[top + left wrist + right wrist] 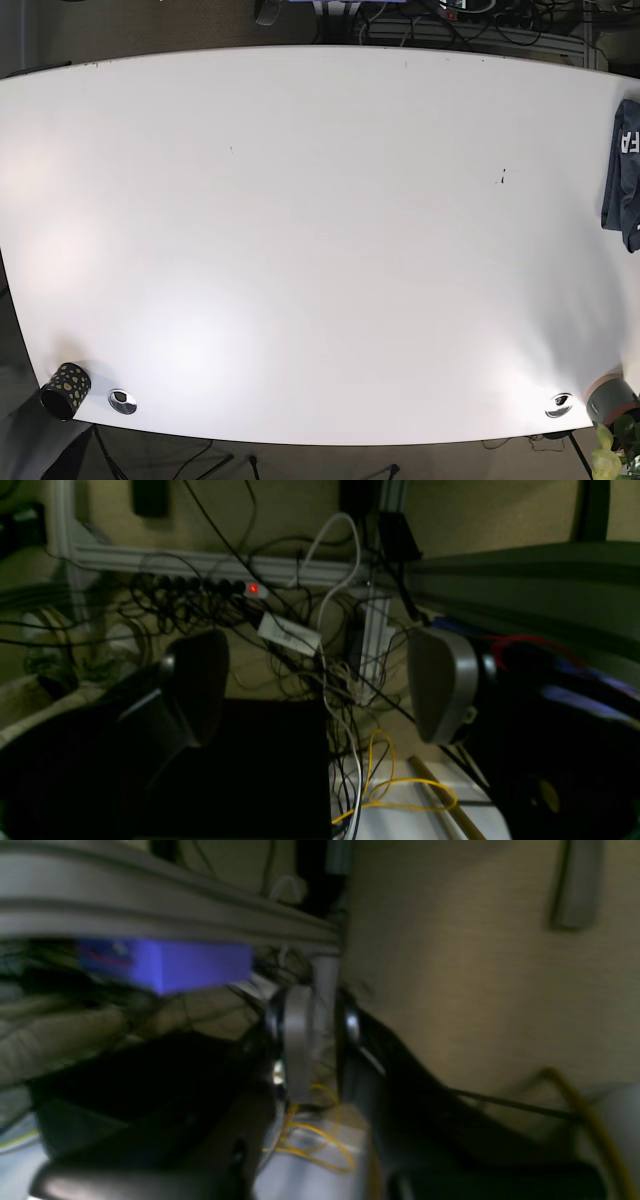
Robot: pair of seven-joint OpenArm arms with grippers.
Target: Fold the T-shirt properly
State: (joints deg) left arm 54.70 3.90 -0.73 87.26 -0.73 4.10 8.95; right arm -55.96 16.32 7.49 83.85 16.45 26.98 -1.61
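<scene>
My left gripper [320, 685] fills the near part of its wrist view, its dark finger [197, 685] and grey finger [440, 682] spread wide with nothing between them. Beyond them lie a loop of thin yellow cable [395, 790], a tangle of black and white wires [325, 680], then a black power strip with a red light [240, 587] along a grey aluminium frame rail [210, 562].

My right gripper [315, 1045] looks nearly closed in its blurred wrist view, the grey finger [297, 1040] just beside the black one, only a narrow gap showing and nothing held. Past it sits a purple box [165, 962] under a grey rail.

In the base view neither of my arms shows. Along the near edge of the wide white table [300, 230] stand a black cup with gold dots [65, 388] and two round metal grommets [122, 400]. The dark blue T-shirt with white lettering [624, 175] lies bunched at the table's right edge, toward the far side, partly cut off by the frame.
</scene>
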